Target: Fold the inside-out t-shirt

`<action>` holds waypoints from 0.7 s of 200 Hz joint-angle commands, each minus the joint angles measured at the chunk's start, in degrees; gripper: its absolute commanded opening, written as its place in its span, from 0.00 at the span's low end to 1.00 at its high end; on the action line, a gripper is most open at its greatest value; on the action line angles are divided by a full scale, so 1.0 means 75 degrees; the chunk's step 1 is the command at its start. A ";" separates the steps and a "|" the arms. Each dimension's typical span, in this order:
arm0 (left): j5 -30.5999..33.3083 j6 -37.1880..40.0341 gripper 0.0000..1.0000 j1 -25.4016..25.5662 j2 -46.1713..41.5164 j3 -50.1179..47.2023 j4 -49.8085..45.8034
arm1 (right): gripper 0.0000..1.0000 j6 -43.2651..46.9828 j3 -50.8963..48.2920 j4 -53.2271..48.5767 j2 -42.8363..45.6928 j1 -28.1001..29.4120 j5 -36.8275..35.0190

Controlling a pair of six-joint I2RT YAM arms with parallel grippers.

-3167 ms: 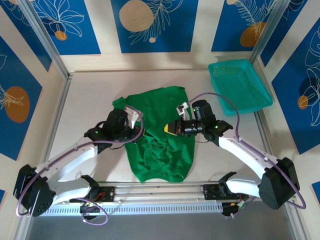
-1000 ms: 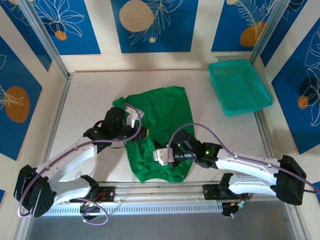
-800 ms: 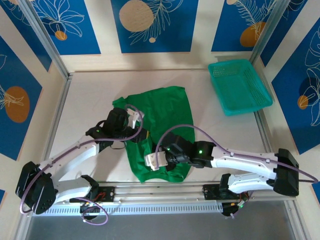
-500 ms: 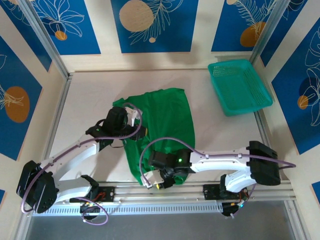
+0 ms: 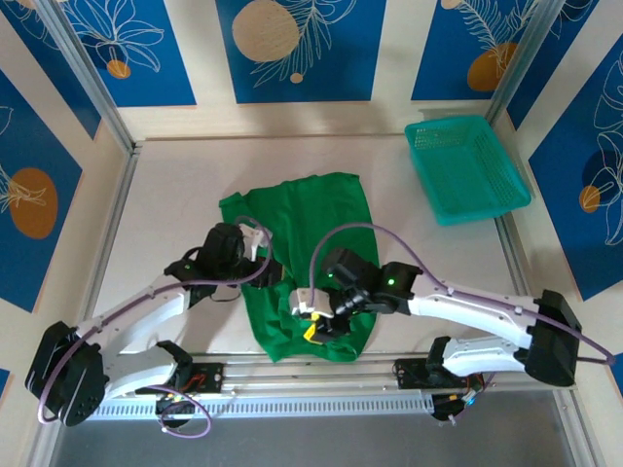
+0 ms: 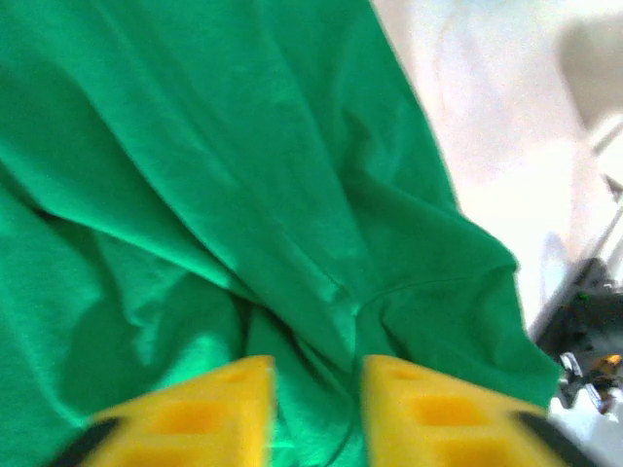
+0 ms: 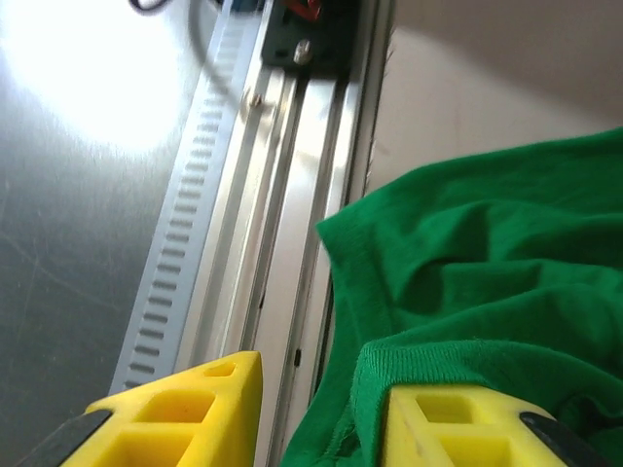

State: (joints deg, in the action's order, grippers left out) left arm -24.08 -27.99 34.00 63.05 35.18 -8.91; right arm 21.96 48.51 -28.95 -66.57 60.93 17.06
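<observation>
Right wrist: t-shirt [image 7: 487, 263] hem at R tool [image 7: 316, 389] finger, contact unclear.

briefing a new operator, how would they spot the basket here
Look at the pale table between the blue patterned walls, then its far right corner. The basket sits there, apart from the green t-shirt mid-table. It is teal and mesh-sided, while the shirt is wrinkled cloth.

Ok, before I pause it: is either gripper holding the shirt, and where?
Nothing looks clamped. Both the left gripper and right gripper stand open; the hem of the t-shirt just rests against the right one's finger.
</observation>
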 commanded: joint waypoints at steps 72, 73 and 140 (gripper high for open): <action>-0.1395 -0.1372 0.64 -0.0011 0.0345 -0.0010 0.1097 | 0.36 -0.3075 0.0780 0.1770 -0.1698 0.0457 0.2900; -0.1389 -0.1357 0.64 -0.0010 0.0347 -0.0006 0.1084 | 0.37 -0.3078 0.0824 0.1719 -0.1773 0.0509 0.2891; -0.1978 -0.1103 0.65 0.0071 0.0744 -0.0178 0.1070 | 0.56 -0.4695 0.2128 -0.0569 -0.2271 0.1246 -0.1142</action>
State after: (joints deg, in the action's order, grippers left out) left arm -35.00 -37.01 34.02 68.77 35.18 -2.26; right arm -5.61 62.26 -24.60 -87.57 71.83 19.70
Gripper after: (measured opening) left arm 0.651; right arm 0.546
